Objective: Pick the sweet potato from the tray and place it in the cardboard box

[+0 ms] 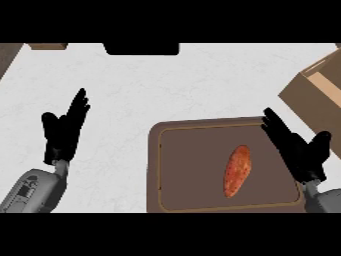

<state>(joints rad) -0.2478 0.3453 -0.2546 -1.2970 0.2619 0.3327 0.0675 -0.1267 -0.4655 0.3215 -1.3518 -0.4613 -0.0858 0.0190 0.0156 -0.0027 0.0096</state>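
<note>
head view, sweet potato (237, 171): lay on the tray, right of its middle, long axis running nearly toward and away from the robot, upper end tipped a bit right. Untouched, nothing around it.
head view, tray (174, 165): brown, raised rim, sat flat on the tabletop (165, 90) in front of the robot, right of centre. Rim probably kept the potato from rolling off.
head view, right robot hand (300, 148): over the tray's right edge, just beside the potato but apart from it. Fingers straight and spread, thumb out to the right, holding nothing. Looked like a pre-grasp pose, on the side nearest both potato and box.
head view, left robot hand (62, 131): well left of the tray over bare tabletop, fingers straight and up, holding nothing. Resting, out of the way; likely not needed for this pick.
head view, cardboard box (328, 97): upper right, partly cut off by the edge, open side showing a lighter inner wall. Near the tray's far right corner, so the carry looked short.
head view, step: pick not yet made; my read is the right robot hand needed to move left and down onto the potato, then close.
head view, risk: potato is tapered and could roll in the grasp.
</note>
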